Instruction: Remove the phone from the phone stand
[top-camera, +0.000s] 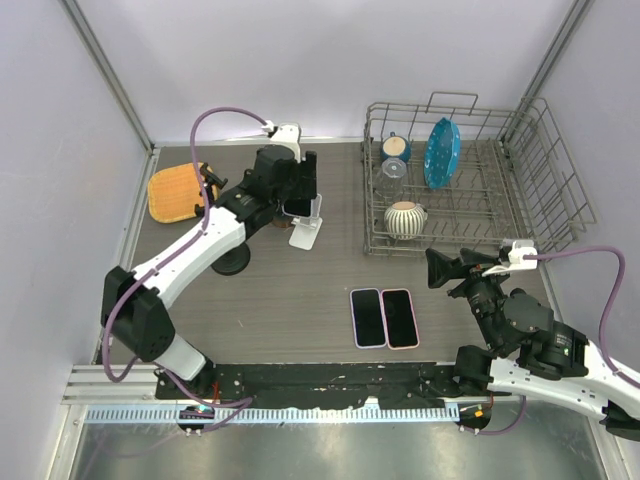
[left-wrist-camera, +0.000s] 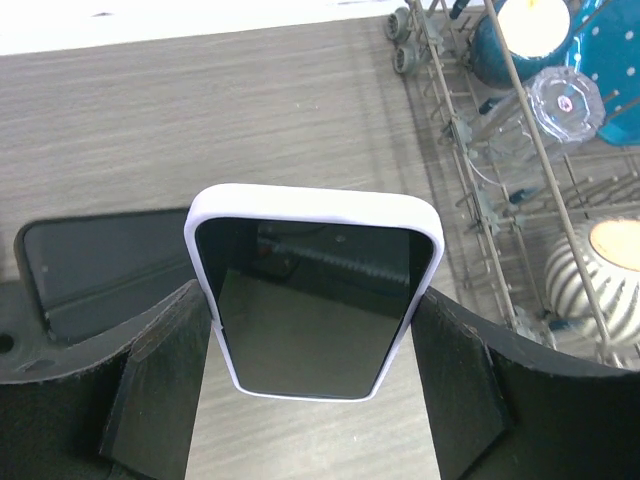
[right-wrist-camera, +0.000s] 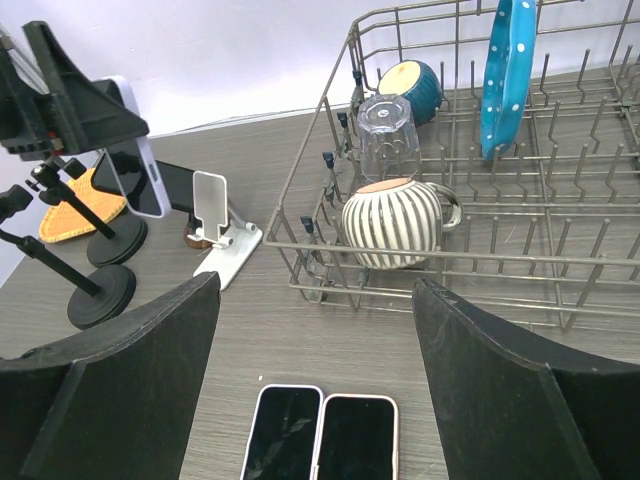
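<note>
readable text: none | labels: none | brands: none | numbers: none

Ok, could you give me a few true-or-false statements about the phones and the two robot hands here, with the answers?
1. The left gripper grips a white-cased phone by its sides. True.
2. That phone sits on the white stand. False: the stand is empty and the phone is held clear of it.
3. Two phones lie flat side by side on the table. True.
4. The right gripper holds the striped mug. False: it is open and empty, and the mug is in the dish rack.
</note>
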